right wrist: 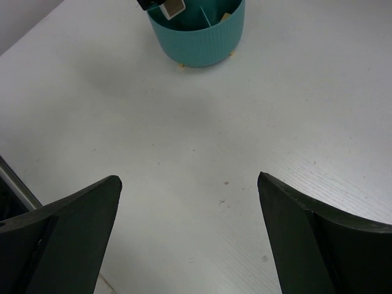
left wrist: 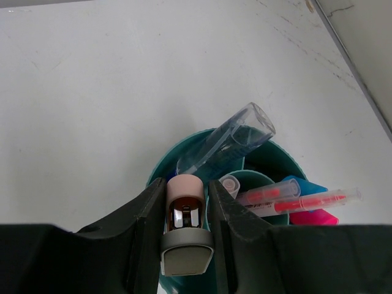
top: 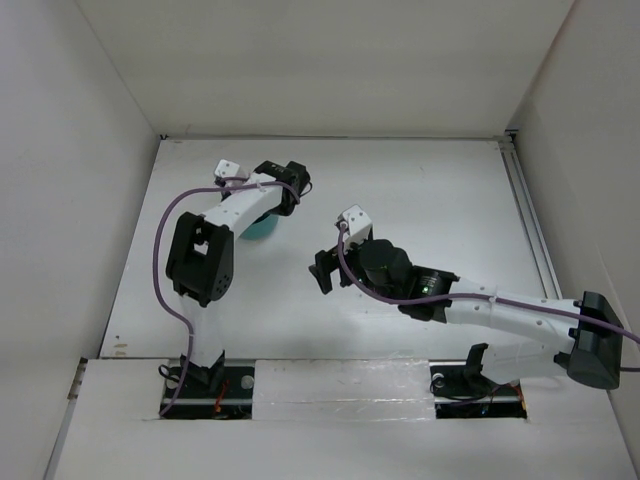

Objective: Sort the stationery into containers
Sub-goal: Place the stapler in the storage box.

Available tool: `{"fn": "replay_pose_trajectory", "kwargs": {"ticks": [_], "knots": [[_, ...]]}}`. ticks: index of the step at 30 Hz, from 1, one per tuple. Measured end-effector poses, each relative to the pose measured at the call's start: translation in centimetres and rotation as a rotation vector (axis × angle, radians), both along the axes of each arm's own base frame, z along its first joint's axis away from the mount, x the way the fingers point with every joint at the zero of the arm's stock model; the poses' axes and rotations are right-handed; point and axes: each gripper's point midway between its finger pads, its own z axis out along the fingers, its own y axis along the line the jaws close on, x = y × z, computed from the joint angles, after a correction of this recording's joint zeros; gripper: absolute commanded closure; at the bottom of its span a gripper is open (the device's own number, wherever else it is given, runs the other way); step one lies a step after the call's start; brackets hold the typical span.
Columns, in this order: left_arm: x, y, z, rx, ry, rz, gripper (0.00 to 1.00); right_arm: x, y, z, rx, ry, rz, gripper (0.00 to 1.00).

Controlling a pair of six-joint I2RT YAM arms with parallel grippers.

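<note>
The round teal organiser cup (top: 262,229) stands at the back left of the table. My left gripper (left wrist: 187,184) hangs right over it, shut on a short marker-like piece (left wrist: 185,211) with a pink cap, dark shiny middle and grey end. In the cup lean a clear-barrelled pen (left wrist: 233,138), two thin pink-red pens (left wrist: 306,201) and a blue-capped piece (left wrist: 308,185). My right gripper (right wrist: 188,177) is open and empty above bare table, with the cup (right wrist: 199,40) well ahead of it and the left gripper's grey-ended piece (right wrist: 173,7) over its rim.
White walls enclose the table on three sides. A metal rail (top: 530,220) runs along the right edge. A purple cable (top: 160,250) loops off the left arm. A tan piece (right wrist: 225,16) shows inside the cup's far compartment.
</note>
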Motion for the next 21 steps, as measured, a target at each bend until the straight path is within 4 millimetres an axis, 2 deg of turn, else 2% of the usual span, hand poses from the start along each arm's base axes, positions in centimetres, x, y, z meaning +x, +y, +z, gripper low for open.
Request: {"fn": "replay_pose_trajectory", "kwargs": {"ticks": [21], "knots": [[0.20, -0.06, -0.25, 0.004, -0.001, 0.003, 1.00, 0.07, 0.01, -0.02, -0.002, 0.001, 0.010, 0.01]]}}
